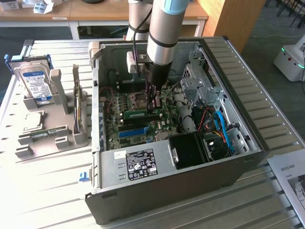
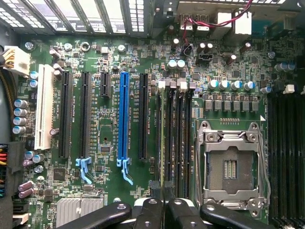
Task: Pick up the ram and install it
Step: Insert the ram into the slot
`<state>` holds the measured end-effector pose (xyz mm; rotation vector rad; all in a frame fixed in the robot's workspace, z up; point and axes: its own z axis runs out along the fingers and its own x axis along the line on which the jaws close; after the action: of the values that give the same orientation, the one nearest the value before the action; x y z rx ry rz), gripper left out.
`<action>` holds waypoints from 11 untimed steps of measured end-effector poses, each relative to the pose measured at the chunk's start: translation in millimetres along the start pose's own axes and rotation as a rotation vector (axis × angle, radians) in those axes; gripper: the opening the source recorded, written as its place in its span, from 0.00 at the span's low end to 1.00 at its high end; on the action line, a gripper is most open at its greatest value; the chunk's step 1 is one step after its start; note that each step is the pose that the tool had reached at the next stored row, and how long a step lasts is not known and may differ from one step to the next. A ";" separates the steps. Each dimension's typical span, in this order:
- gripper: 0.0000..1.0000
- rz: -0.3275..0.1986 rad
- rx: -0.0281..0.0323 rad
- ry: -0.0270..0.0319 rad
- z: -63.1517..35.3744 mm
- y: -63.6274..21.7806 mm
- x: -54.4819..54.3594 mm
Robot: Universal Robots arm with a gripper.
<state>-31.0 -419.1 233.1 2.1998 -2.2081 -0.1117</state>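
On slatted white table (image 1: 47, 191), open computer case (image 1: 167, 191), gripper (image 1: 153, 101) pinching ram (image 1: 141, 115) at motherboard (image 1: 113, 128), wooden desk (image 1: 95, 12) behind

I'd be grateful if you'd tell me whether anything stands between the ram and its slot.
Nothing visible does. The gripper holds the ram edge-down right at the empty slots beside the CPU socket.

The pale slatted worktop (image 1: 47, 191) spans the scene. Past its far edge stands a wooden desk (image 1: 105, 12) with a white front, and small boxes (image 1: 40, 5) sit on it at the exterior view's left. At that view's far right a tall wooden panel (image 1: 228, 24) rises over dark grey floor (image 1: 267, 28), where a white unit (image 1: 290, 59) shows a green light. The lighting is uneven.
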 end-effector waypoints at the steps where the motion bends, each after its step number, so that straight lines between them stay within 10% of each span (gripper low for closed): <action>1: 0.12 0.000 0.0007 0.0001 0.0 0.1 0.0; 11: 0.12 0.000 0.0066 0.0000 0.0 0.6 0.2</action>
<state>-31.6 -419.3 233.1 2.2034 -2.2114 -0.1046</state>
